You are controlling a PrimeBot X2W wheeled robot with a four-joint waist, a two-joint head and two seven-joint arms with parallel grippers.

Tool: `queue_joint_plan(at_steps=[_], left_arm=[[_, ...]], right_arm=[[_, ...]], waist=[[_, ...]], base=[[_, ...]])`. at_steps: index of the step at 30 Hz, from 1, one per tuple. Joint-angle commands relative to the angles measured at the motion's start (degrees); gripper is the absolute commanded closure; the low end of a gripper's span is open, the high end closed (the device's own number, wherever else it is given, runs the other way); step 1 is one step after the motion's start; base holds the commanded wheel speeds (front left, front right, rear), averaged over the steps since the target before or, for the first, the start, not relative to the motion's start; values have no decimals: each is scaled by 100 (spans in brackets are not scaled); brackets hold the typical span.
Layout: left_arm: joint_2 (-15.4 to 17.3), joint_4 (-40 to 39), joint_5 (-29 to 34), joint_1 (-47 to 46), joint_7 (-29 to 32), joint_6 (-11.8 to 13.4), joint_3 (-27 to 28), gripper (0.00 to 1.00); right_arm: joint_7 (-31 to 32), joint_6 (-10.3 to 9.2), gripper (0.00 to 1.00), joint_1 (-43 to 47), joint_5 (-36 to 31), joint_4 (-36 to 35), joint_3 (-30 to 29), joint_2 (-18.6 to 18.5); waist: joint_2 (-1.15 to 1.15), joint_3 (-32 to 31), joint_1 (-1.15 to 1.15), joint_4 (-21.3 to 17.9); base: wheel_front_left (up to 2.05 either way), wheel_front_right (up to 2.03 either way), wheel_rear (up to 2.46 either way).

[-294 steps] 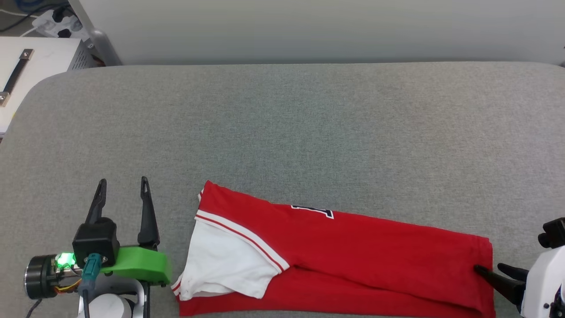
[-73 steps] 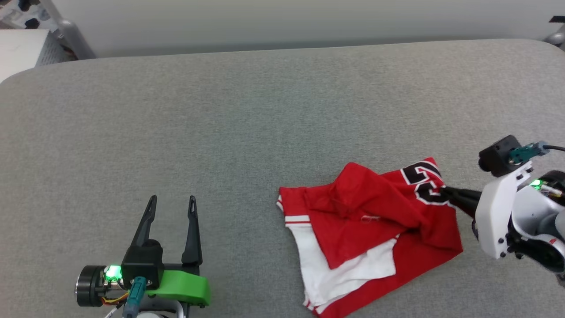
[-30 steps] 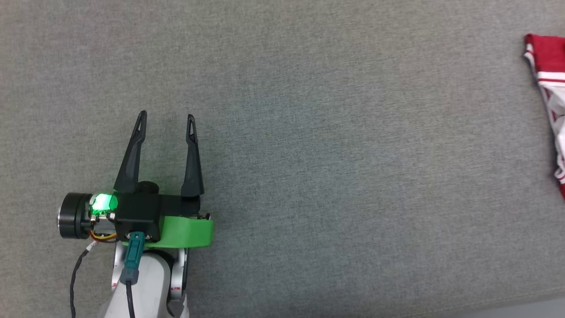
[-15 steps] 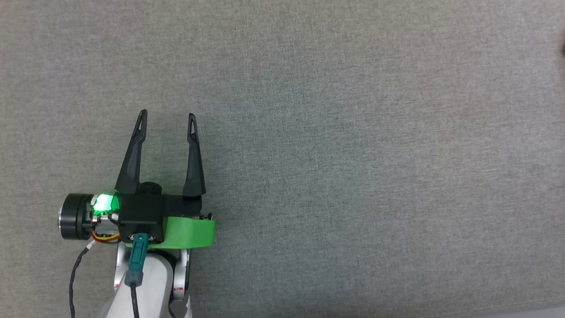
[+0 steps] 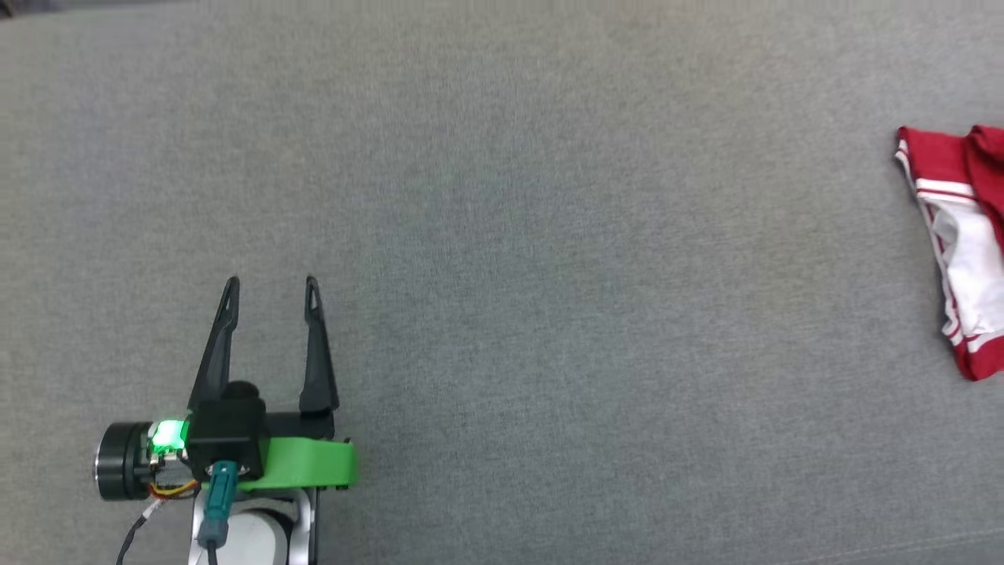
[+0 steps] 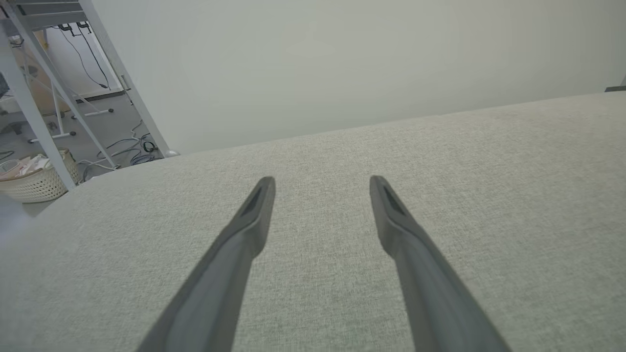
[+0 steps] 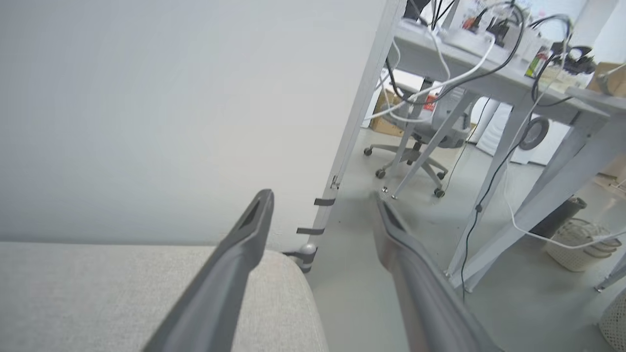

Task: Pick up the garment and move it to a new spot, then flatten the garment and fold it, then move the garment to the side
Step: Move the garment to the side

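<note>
The red garment (image 5: pixel 961 235), with a white sleeve and striped trim, lies on the grey padded table (image 5: pixel 549 275) at the far right edge of the head view, partly cut off by the frame. My left gripper (image 5: pixel 271 281) hovers open over bare table at the lower left, far from the garment; its empty fingers (image 6: pixel 254 215) spread over the grey cloth in the left wrist view. My right gripper (image 7: pixel 323 195) stands open with nothing between its fingers, pointing past the table's rounded corner (image 7: pixel 293 274) toward the wall and floor.
A pale wall (image 6: pixel 342 63) runs behind the table. Beyond the table's right corner stand a metal-legged desk (image 7: pixel 489 83) with cables, an office chair (image 7: pixel 420 142) and a wicker basket (image 7: pixel 577 244). Another basket (image 6: pixel 34 181) sits on the floor at the left.
The head camera has swung, bringing the garment back in at the right edge after it was out of frame. The left gripper stays open.
</note>
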Motion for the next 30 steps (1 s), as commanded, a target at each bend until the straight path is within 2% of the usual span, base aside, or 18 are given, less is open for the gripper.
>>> queue_joint_plan(at_steps=[1, 6, 9, 13, 21, 30], left_arm=[[15, 25, -61, 92, -33, 31, 62, 0], [-41, 127, -137, 291, -33, -52, 164, 0], [-72, 192, -157, 373, -33, -114, 220, 0], [-107, 291, -161, 443, -33, -189, 285, 0], [-204, 478, -104, 541, -33, -342, 273, 0], [-255, 625, -78, 664, -33, -526, 242, 0]], right_arm=[[-42, -4, 0, 403, -349, -435, -306, 365], [-43, -4, 0, 1635, -1395, -2144, -1353, 1599], [-44, -4, 0, 2340, -1840, -3010, -1515, 2264], [-44, -4, 0, 3099, -2243, -3708, -1365, 2817], [-44, -4, 0, 4298, -2588, -3940, -1255, 3669], [-44, -4, 0, 5191, -2729, -3962, -1344, 4178]], waist=[[0, -507, 1, -32], [0, -861, 1, 40], [0, -1028, 1, 111], [0, -1217, 1, 197], [0, -1525, 1, 351], [0, -1783, 1, 422]], base=[[0, 0, 0], [0, 0, 0], [0, 0, 0], [0, 0, 0], [0, 0, 0], [0, 0, 0]])
